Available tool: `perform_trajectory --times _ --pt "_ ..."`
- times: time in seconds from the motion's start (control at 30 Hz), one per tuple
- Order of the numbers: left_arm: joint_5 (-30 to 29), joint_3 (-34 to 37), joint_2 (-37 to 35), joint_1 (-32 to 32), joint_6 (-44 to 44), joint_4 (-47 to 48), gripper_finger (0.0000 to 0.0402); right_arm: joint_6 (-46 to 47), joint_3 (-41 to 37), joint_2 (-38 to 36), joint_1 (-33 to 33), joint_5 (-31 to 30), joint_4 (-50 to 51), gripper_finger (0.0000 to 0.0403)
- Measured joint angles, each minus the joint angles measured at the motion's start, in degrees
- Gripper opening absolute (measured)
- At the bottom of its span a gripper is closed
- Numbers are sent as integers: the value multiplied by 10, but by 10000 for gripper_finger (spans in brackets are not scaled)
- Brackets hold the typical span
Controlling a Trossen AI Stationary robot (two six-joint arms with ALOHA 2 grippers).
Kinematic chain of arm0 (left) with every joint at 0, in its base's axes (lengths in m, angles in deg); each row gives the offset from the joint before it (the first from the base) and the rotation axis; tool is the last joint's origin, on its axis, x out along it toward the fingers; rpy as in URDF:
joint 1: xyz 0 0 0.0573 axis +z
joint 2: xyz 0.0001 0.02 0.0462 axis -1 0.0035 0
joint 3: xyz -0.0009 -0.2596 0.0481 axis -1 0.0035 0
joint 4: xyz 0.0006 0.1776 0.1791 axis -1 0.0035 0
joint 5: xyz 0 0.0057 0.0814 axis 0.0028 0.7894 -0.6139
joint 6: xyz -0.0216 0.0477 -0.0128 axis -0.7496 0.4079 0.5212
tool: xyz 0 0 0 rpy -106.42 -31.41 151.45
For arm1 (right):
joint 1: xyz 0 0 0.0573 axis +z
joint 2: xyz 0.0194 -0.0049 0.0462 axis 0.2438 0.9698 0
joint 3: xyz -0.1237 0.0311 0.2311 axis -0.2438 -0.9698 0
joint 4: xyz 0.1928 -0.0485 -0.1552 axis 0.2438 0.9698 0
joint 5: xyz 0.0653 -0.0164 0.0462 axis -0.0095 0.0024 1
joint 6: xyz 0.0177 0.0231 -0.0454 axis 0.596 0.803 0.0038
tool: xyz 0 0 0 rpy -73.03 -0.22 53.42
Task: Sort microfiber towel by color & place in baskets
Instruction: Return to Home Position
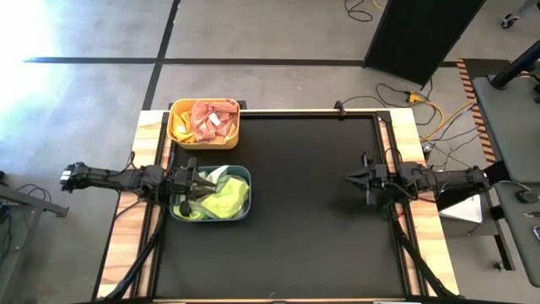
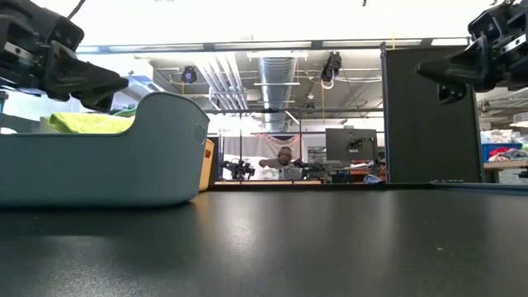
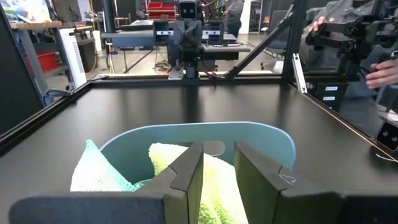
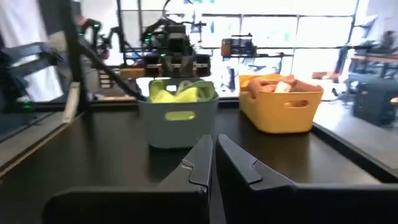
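A blue-grey basket (image 1: 240, 181) stands at the table's left and holds yellow-green towels (image 1: 226, 201) and a pale mint one (image 3: 93, 171). A yellow-orange basket (image 1: 177, 127) stands just behind it, toward the far edge, and holds orange-pink towels (image 1: 211, 118). My left gripper (image 1: 205, 181) is open and hovers over the blue-grey basket, just above the yellow-green towels (image 3: 217, 186); it also shows in the low view (image 2: 91, 82). My right gripper (image 1: 353, 179) is shut and empty above the table's right side, pointing toward the baskets (image 4: 213, 146).
The black table top (image 1: 312, 228) lies bare between the baskets and my right gripper. Wooden side rails (image 1: 422, 211) run along both edges. A person's hand (image 3: 380, 71) and other equipment show in the room beyond the table.
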Motion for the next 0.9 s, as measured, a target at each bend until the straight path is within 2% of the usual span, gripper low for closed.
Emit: perform_trajectory --times 0.2,0.6,0.9 --pt "0 0 10 0 0 -1 75 -13 0 0 0 50 8 13" --pt "0 0 26 0 0 0 75 66 4 15 0 49 6 13" --pt "0 0 32 0 0 -1 75 69 5 16 0 49 8 13"
